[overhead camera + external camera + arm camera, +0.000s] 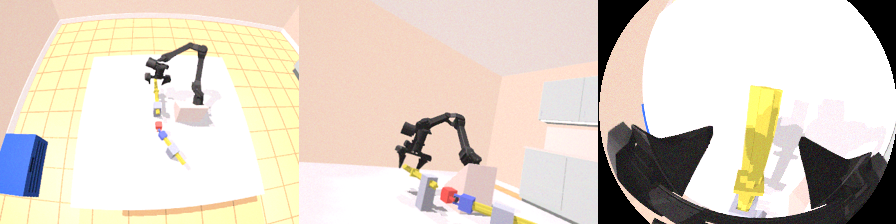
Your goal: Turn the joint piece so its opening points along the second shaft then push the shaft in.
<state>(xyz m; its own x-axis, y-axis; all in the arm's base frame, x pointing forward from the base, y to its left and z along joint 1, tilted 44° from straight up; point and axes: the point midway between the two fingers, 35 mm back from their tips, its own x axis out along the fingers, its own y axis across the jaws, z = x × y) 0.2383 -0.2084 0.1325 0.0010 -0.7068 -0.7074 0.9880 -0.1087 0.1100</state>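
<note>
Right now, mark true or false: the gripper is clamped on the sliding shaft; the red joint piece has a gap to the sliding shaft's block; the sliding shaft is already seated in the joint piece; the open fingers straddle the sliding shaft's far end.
1. False. The gripper is open and holds nothing.
2. True. The red joint piece stands apart from the sliding shaft's block.
3. False. The sliding shaft sticks out behind its block, away from the joint piece.
4. True.

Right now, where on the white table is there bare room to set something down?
The wide strip left of the shaft line and the near end of the table look bare. It is crowded between the grey block and pink box, near the gripper.
</note>
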